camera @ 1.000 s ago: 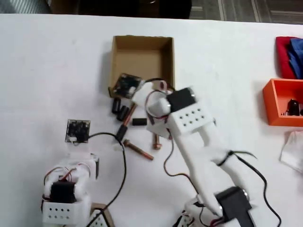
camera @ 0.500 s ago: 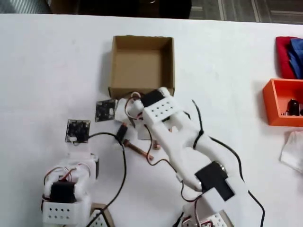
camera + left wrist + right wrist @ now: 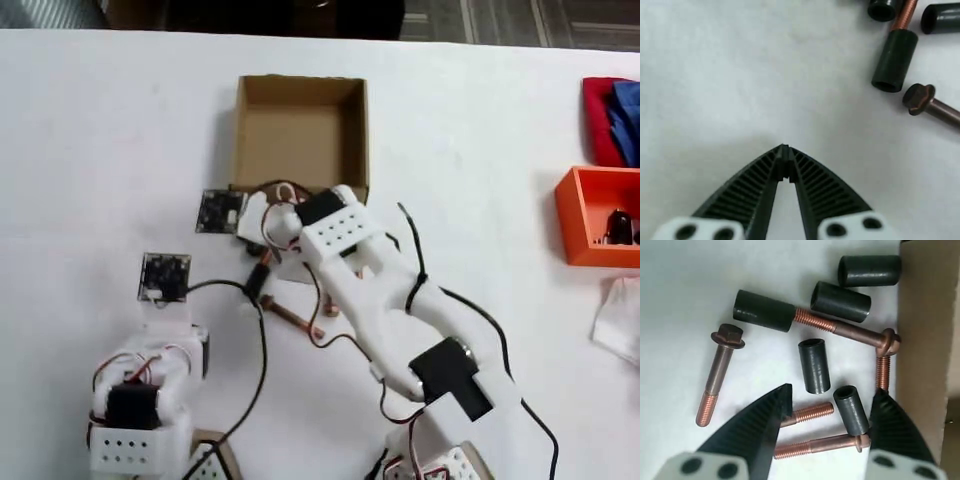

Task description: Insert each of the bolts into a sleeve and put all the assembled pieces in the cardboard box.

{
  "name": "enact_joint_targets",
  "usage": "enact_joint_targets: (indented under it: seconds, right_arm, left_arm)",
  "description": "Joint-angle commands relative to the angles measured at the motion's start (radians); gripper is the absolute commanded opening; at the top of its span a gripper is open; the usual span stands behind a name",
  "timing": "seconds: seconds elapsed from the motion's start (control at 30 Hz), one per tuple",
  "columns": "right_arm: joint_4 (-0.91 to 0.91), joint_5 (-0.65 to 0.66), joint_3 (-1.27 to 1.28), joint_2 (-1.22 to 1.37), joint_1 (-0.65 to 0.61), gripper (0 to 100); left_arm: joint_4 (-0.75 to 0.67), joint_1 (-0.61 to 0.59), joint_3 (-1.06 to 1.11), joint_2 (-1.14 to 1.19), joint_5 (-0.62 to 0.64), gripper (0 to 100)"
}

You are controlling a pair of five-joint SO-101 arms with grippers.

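Seen from the right wrist, my right gripper [image 3: 832, 400] hangs open over the pile of parts beside the cardboard box [image 3: 925, 340]. A black sleeve [image 3: 852, 410] and a copper bolt's threaded end [image 3: 810, 414] lie between its fingers. Another bolt [image 3: 840, 330] sits partly inside a sleeve [image 3: 764, 311]. Three loose sleeves [image 3: 814, 365], [image 3: 841, 301], [image 3: 869, 271] and a loose bolt [image 3: 720, 372] lie around them. From above, the right arm [image 3: 340, 235] covers the pile in front of the box [image 3: 302, 130]. My left gripper [image 3: 785, 150] is shut on nothing, a short way from a sleeve [image 3: 895, 60] and a bolt head [image 3: 920, 97].
An orange bin [image 3: 600, 215] stands at the right edge, with a red and blue cloth [image 3: 612, 115] behind it and a crumpled white thing [image 3: 620, 315] in front. Black cables trail from both arms across the table.
The right arm swung left and drew back, bringing its wrist from the box's front right corner to over the parts pile. The left arm stayed still.
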Motion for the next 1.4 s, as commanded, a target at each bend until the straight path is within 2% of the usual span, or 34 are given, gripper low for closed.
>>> enact_joint_targets:
  seconds: [0.0,0.3,0.57,0.9,1.13,1.37]
  right_arm:
    - [-0.012,-0.008,-0.006,-0.002,-0.012,25.1]
    - [-0.013,-0.009,-0.005,0.013,-0.056,25.1]
    - [-0.101,-0.008,-0.012,0.202,-0.013,25.1]
    - [-0.147,-0.006,-0.031,0.246,-0.004,24.8]
    - [-0.147,-0.008,-0.069,0.248,-0.002,13.9]
    - [-0.111,-0.014,-0.069,0.246,-0.002,22.4]
  left_arm:
    - [-0.015,-0.006,0.021,0.0,0.003,3]
    - [-0.015,-0.006,0.021,0.0,0.003,3]
    - [-0.015,-0.006,0.021,0.0,0.003,3]
    - [-0.015,-0.006,0.021,0.0,0.003,3]
    - [-0.015,-0.006,0.021,0.0,0.003,3]
    - [-0.015,-0.006,0.021,0.0,0.003,3]
